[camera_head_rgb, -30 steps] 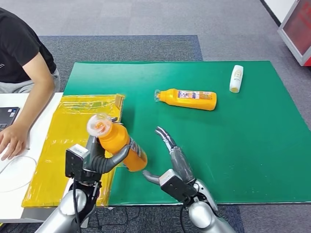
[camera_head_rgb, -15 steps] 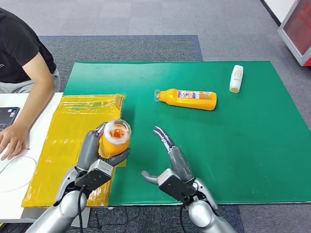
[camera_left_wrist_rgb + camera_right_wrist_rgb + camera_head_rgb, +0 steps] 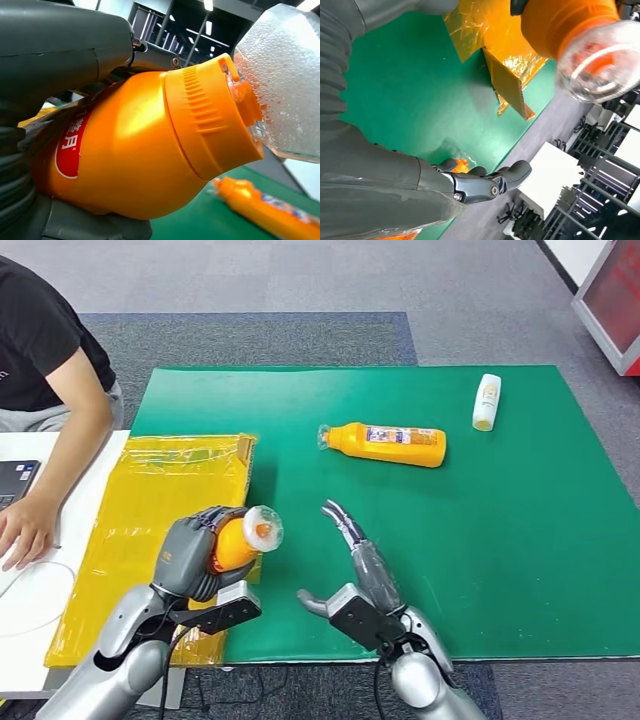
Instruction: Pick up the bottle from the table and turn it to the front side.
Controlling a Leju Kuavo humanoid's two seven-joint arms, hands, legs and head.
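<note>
— Green matting (image 3: 490,570) covers most of the table, grey carpet all round it. So where's the bottle it's meant to be turning?

— Up off the table. The orange bottle (image 3: 234,543) is clamped in the left hand (image 3: 195,558), fingers wrapped round its body, clear cap (image 3: 263,527) pointing across toward the right hand. From the left wrist you can see a red label patch on it, half hidden under the grip.

— Why hold it sideways like that?

— My guess is it's partway through the turn. Gripping round the body leaves the wrist free to roll it until the label faces front. Whether it's there yet I can't say.

— And the right hand (image 3: 349,570)?

— Holding nothing, fingers spread apart, hovering low over the mat just beside the lifted bottle. Looks placed to steady or take it, though that's only how it reads to me.

— What's under the left arm?

— A yellow foil sheet (image 3: 143,500) along the mat's left side. Farther out, a second orange bottle (image 3: 389,444) lies on its side mid-mat, and a small white bottle (image 3: 487,401) near the far right corner. Both well apart from the hands.

— Anyone nearby?

— A person in a black shirt (image 3: 38,335) at the left, one hand (image 3: 26,527) resting on the white table there
</note>
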